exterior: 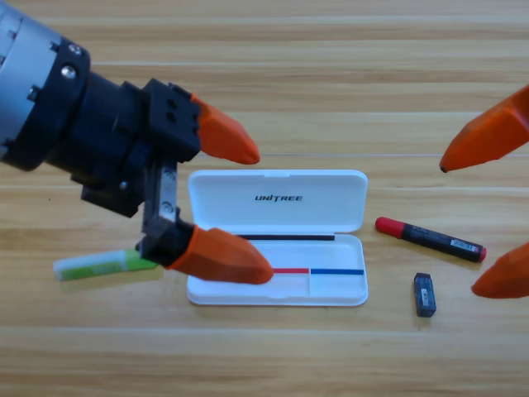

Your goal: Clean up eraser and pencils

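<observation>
Your left gripper (254, 211) hangs over the left end of the open white case (331, 294), its two orange jaws spread wide apart and grasping nothing: one jaw tip sits above the lid's upper left corner, the other over the tray's left edge. The green pencil (95, 265) lies on the wooden table (264, 356) just left of the case, its right end hidden under the lower jaw. The black pencil with red ends (431, 239) lies slanted to the right of the case, and the eraser (424, 294) sits just below it, apart from both. Your right gripper (459, 227) waits at the right edge, jaws released, straddling the black pencil's right end.
</observation>
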`<state>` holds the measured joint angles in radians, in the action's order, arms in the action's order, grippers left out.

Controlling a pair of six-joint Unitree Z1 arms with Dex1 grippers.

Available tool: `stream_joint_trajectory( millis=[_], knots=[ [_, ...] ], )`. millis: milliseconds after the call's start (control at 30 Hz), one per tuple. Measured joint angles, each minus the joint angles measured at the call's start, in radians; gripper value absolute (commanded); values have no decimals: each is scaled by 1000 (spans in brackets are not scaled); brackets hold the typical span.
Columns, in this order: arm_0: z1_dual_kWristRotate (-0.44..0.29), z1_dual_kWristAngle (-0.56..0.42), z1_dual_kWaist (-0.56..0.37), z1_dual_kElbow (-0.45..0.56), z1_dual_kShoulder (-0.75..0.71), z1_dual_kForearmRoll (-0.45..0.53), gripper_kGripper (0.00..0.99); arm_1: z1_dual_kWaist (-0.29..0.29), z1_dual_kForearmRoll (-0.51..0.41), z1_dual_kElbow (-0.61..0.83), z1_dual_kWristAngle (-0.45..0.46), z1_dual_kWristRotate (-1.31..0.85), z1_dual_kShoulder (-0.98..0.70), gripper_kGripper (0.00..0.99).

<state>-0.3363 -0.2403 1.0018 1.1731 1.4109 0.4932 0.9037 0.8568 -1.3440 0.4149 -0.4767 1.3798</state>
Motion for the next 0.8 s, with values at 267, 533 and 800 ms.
stream_joint_trajectory(
  millis=[267,533,800],
  knots=[
    [7,1,0,-31,-31,0,989,0,0,3,0,9,0,977],
    [12,1,0,-55,-42,-20,989,2,-7,31,-282,279,0,976],
    [54,299,3,-100,-111,-80,962,2,-9,18,-568,657,98,969]
  ],
)
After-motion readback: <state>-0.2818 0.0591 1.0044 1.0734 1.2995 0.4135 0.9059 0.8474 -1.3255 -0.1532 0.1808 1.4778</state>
